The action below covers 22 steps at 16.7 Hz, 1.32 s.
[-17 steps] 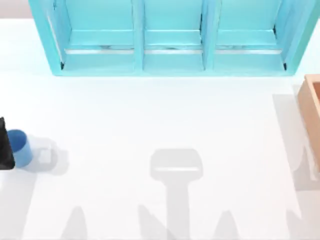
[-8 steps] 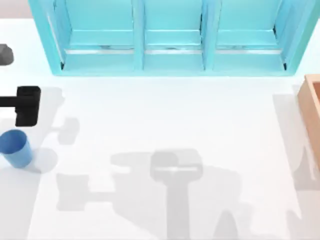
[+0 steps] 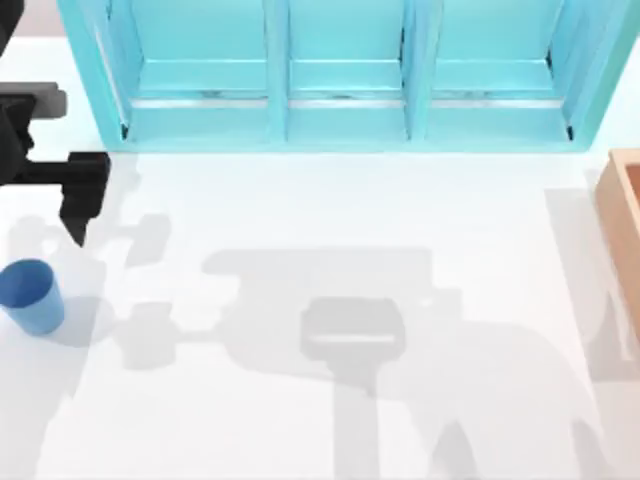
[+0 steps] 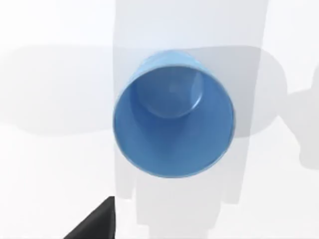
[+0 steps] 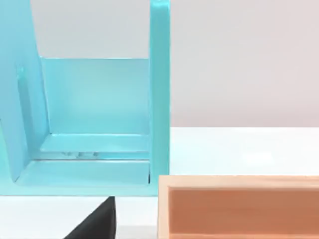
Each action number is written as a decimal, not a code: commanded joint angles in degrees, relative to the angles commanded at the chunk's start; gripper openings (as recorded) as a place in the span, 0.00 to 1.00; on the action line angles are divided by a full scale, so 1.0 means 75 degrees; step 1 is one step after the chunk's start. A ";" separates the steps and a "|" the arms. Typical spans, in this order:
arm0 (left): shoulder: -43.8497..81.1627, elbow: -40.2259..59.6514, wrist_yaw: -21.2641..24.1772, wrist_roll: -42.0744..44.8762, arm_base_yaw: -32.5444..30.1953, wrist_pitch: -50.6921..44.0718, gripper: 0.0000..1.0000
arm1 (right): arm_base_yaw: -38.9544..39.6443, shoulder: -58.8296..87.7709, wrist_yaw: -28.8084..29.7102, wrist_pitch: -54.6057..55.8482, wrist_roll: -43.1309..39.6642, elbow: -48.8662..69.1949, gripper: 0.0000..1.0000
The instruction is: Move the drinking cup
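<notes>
Change: left gripper has moved over the drinking cup.
Jaw state: cannot tell.
Progress: cup ungrasped; pickup and transfer remain.

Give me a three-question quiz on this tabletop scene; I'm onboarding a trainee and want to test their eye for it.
1. True or false: the drinking cup stands upright on the table.
2. Which is nearer the cup: A) the turquoise cabinet, B) the wooden box?
3. Fill in: the left gripper is ___ the cup: gripping or apart from?

Key: 1 true, its open mouth faces up in the left wrist view. 2 A. 3 apart from.
</notes>
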 joint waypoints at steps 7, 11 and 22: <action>0.0024 -0.0124 0.0000 0.0015 0.0030 0.0128 1.00 | 0.0000 0.0000 0.0000 0.0000 0.0000 0.0000 1.00; 0.0339 -0.0945 0.0003 0.0030 0.0023 0.1301 1.00 | 0.0000 0.0000 0.0000 0.0000 0.0000 0.0000 1.00; 0.0832 -0.2093 0.0005 0.0037 0.0024 0.2918 0.92 | 0.0000 0.0000 0.0000 0.0000 0.0000 0.0000 1.00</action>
